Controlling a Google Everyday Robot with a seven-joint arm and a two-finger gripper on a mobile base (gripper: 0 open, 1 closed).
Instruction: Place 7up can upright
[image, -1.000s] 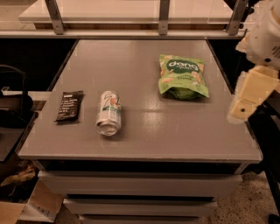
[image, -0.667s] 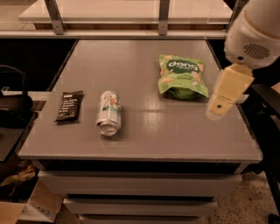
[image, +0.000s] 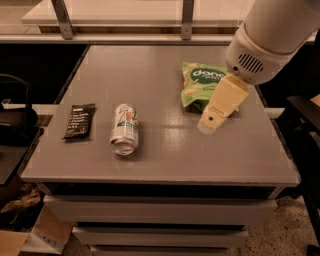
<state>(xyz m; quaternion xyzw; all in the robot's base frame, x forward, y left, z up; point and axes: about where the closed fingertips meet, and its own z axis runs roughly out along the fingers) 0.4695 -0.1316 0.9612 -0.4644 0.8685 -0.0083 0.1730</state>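
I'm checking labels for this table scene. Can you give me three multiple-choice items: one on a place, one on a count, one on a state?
1. What lies between the dark wrapper and the snack bag?
A the 7up can
B a cup
C a spoon

2. How many items lie on the table?
A two
B three
C five

3. The 7up can is:
A upright
B held by the gripper
C on its side

1 A: it lies between those two.
2 B: wrapper, can and bag.
3 C: one end faces the table's near edge, and the gripper hangs by the snack bag, away from the can.
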